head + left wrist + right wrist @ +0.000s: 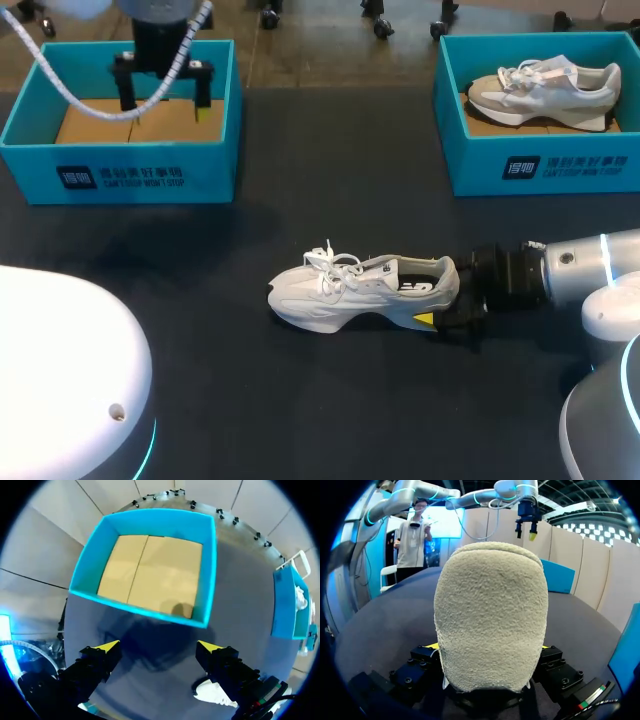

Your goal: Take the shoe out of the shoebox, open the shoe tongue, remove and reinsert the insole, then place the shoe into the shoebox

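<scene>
At the left of the dark matte surface (200,300), an open teal cardboard shoebox (120,170) is sitting at the far edge, showing only its tan cardboard floor. The left gripper (163,100) is hanging above this left shoebox, with a white coiled cable (60,70) trailing off its arm. In the left wrist view its two yellow-tipped fingers (107,646) are standing wide apart, released and touching nothing. The box is lying ahead of them, and a bit of white shoe is peeking out under one finger.

Near the middle of the surface, well apart from both boxes, a white lace-up sneaker (350,290) is resting on its sole. Its toe is pointing toward the left and its laces are lying loose over the tongue. The dark insole is showing through the collar.

The right gripper (448,300) is coming in level with the surface and grasping the white lace-up sneaker by the heel. One yellow tip is showing at the near side of the sole, and the other is hiding behind the shoe. In the right wrist view the fuzzy beige heel (490,615) is filling the space between the fingers, which are pressing on it from both sides.

At the far right, a second open teal cardboard shoebox (540,165) is holding a grey-and-white sneaker (545,92), which is lying inside with its toe toward the left.
</scene>
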Tool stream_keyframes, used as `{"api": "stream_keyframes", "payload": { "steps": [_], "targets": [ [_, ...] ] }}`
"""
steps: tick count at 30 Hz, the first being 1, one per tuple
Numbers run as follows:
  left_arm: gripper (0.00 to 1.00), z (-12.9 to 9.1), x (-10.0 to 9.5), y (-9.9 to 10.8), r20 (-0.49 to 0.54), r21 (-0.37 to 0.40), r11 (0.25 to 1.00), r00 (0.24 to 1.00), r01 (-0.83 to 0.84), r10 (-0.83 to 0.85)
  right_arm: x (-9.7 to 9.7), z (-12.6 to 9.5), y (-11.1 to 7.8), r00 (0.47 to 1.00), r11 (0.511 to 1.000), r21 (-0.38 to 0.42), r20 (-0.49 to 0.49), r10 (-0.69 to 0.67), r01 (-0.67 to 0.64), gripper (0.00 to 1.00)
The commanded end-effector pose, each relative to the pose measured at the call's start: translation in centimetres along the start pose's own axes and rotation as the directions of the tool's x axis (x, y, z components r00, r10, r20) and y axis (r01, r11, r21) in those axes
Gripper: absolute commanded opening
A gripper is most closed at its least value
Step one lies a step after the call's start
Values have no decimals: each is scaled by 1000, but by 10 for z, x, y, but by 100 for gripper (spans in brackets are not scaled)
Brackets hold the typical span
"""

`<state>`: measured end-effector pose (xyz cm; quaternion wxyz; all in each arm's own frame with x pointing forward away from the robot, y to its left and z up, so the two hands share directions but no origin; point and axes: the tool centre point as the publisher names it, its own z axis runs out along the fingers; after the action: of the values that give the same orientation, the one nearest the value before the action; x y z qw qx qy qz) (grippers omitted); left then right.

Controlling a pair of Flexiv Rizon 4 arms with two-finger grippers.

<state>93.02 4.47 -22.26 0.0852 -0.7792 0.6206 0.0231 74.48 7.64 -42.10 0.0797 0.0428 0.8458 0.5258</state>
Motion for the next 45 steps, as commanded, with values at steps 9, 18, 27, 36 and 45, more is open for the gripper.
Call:
{"api": "stream_keyframes", "payload": {
  "steps": [9,18,27,36,45],
  "targets": [
    [100,-8,49,50,-70,-91,996,997,7,-13,-1,4,-1,1000,1000,8,0,1,-1,0],
    [100,-23,83,85,-154,-131,991,988,-41,20,-1,4,-1,1000,1000,8,0,1,-1,0],
    [100,-27,118,126,-191,-117,993,982,-20,-3,-1,4,-1,1000,1000,8,0,1,-1,0],
    [100,-22,150,162,-181,-115,993,983,-24,3,-1,4,-1,1000,1000,8,0,1,-1,0],
    [100,-17,175,199,-184,-94,993,981,-74,56,-1,4,-1,1000,1000,8,0,1,-1,0]
  ]
}}
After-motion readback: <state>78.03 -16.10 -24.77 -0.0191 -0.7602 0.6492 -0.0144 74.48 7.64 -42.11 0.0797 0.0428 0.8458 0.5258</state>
